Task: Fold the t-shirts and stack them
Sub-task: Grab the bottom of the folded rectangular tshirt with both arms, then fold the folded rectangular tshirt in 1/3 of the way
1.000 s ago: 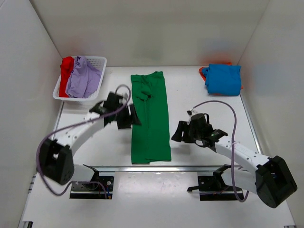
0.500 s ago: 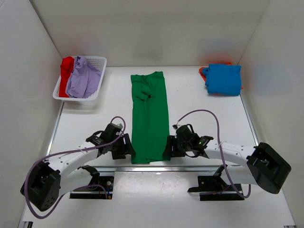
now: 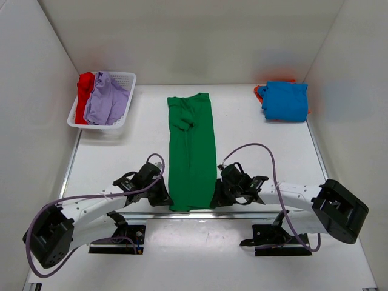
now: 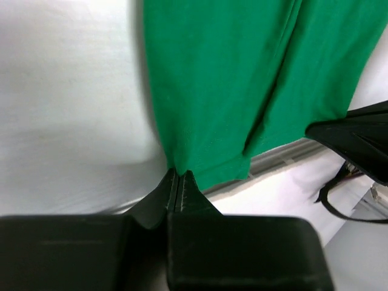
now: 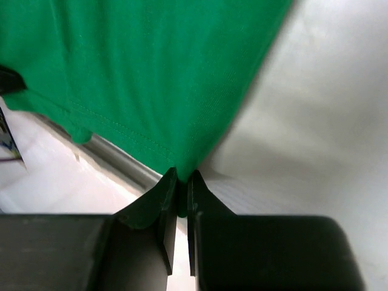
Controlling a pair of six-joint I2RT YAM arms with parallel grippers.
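The green collared t-shirt (image 3: pixel 193 151) lies as a long strip along the middle of the table (image 3: pixel 260 139), the left claw (image 4: pixel 176 183) clamped on its near-left hem corner and the right claw (image 5: pixel 180 183) on its near-right one, a paired grip probably meant to fold the near end evenly toward the far end.

A lab test cell: white walls (image 3: pixel 182 42) enclosing a table (image 3: pixel 260 136).

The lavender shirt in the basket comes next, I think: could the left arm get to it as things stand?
Probably, once freed: the left gripper is pinching the green shirt at its near corner. The lavender shirt lies on top in the open basket on that arm's side, nothing between.
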